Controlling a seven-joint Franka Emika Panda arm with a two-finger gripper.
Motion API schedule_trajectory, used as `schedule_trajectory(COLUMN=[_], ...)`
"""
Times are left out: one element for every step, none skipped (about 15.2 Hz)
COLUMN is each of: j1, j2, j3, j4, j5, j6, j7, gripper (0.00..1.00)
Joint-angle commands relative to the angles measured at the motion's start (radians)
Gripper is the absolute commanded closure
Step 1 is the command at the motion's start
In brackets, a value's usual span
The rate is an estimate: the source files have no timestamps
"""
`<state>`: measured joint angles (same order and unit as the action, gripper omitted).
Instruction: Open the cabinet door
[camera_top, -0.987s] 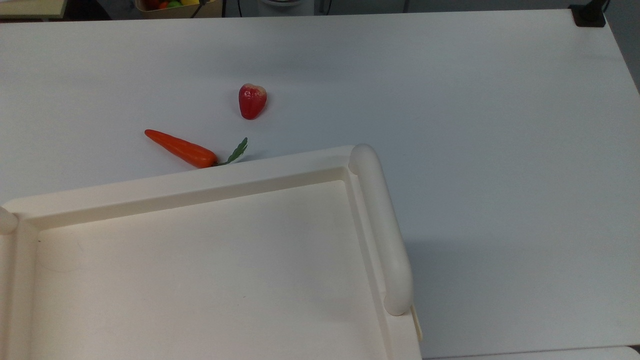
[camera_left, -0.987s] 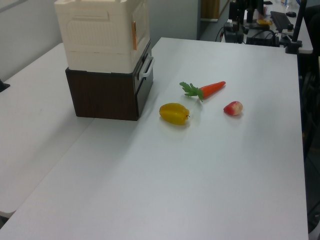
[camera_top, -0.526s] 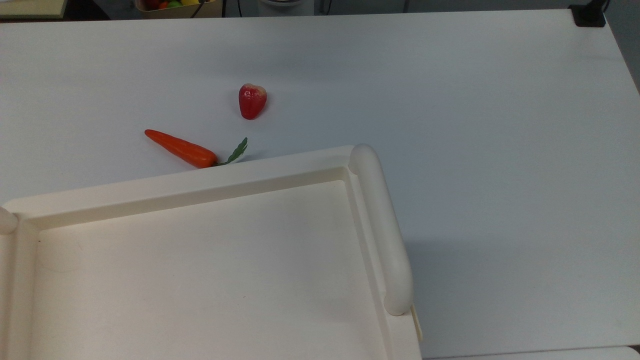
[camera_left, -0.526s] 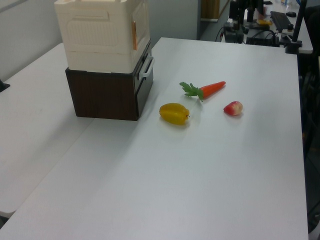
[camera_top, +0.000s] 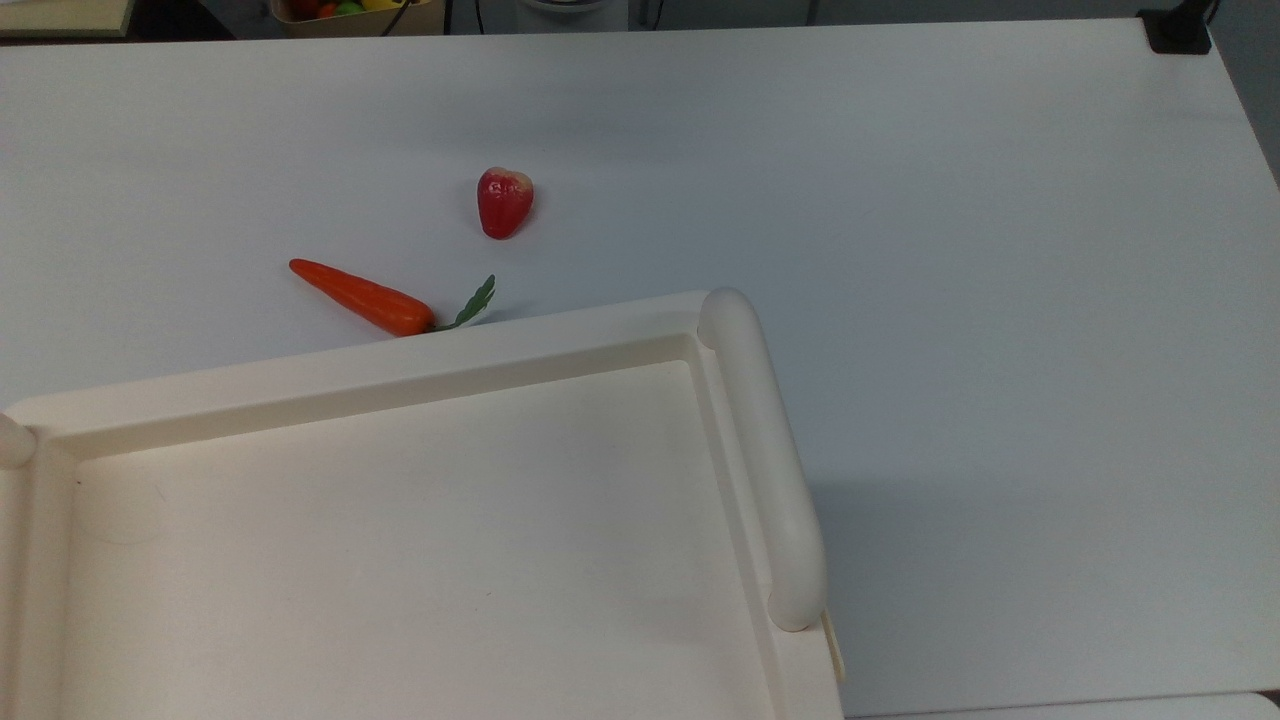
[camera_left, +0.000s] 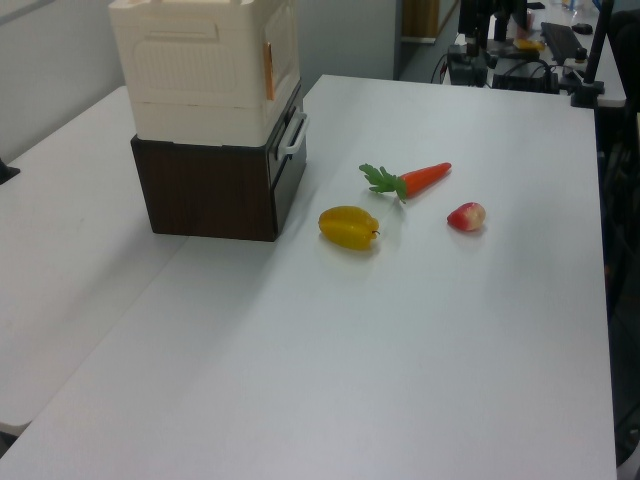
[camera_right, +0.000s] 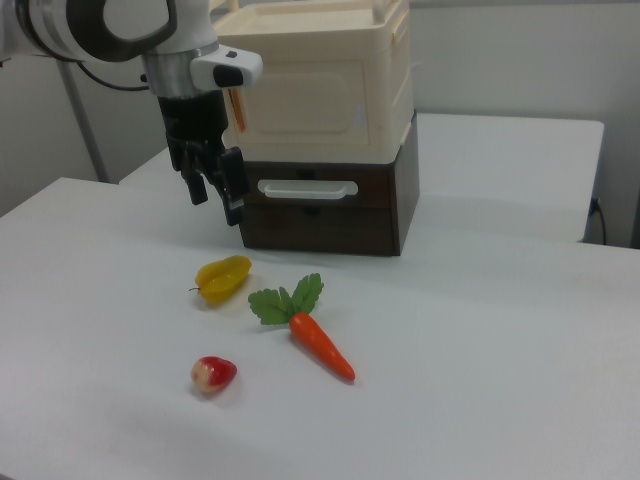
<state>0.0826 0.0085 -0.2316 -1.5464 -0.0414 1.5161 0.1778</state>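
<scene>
The bench (camera_top: 1000, 250) looks the same as it did a second ago in the top and left views: nothing on it has shifted. The cabinet (camera_top: 400, 385) sits where it was, its rounded bar (camera_top: 765, 460) along the 3 o'clock edge of the tray-like top in the top view. In the right view it rests on a dark brown drawer unit (camera_right: 330, 220).

The cabinet door (camera_right: 300, 95) is the flat panel on the cabinet's front, facing the fruit. It lies flush or very nearly so. A thin tan sliver shows along its 9 o'clock edge in the right view, and that sliver is no wider than before in the other two views. I judge from this that the door has not begun to swing and the task is at its start.

The claw (camera_right: 216, 203) hangs at about 8 o'clock of the door in the right view, well out in front of the cabinet and high over the table, pointing down with its fingers apart and nothing between them. It looks poised to reach for that edge, though it is still well away from it.

The carrot (camera_right: 320, 345), the yellow fruit (camera_right: 224, 277) and the small red fruit (camera_right: 213, 374) lie unmoved at 6 to 7 o'clock of the cabinet, clear of the door's likely swing.
</scene>
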Motion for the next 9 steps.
schedule_trajectory(j1=[0.009, 0.011, 0.013, 0.014, 0.019, 0.028, 0.052, 0.075, 0.088], j2=[-0.004, 0.004, 0.004, 0.014, 0.042, 0.069, 0.091, 0.106, 0.119], j3=[0.001, 0.005, 0.008, 0.008, 0.009, 0.009, 0.009, 0.009, 0.009], j4=[0.000, 0.000, 0.000, -0.001, 0.002, 0.005, 0.006, 0.005, 0.003], j5=[0.005, 0.006, 0.011, 0.033, 0.073, 0.107, 0.130, 0.147, 0.179], j6=[-0.013, -0.013, -0.011, -0.010, -0.007, 0.021, 0.085, 0.172, 0.259], j7=[-0.033, -0.055, -0.067, -0.081, -0.095, -0.106, -0.106, -0.101, -0.097], gripper=[0.00, 0.00, 0.00, 0.00, 0.00, 0.00, 0.00, 0.00, 0.00])
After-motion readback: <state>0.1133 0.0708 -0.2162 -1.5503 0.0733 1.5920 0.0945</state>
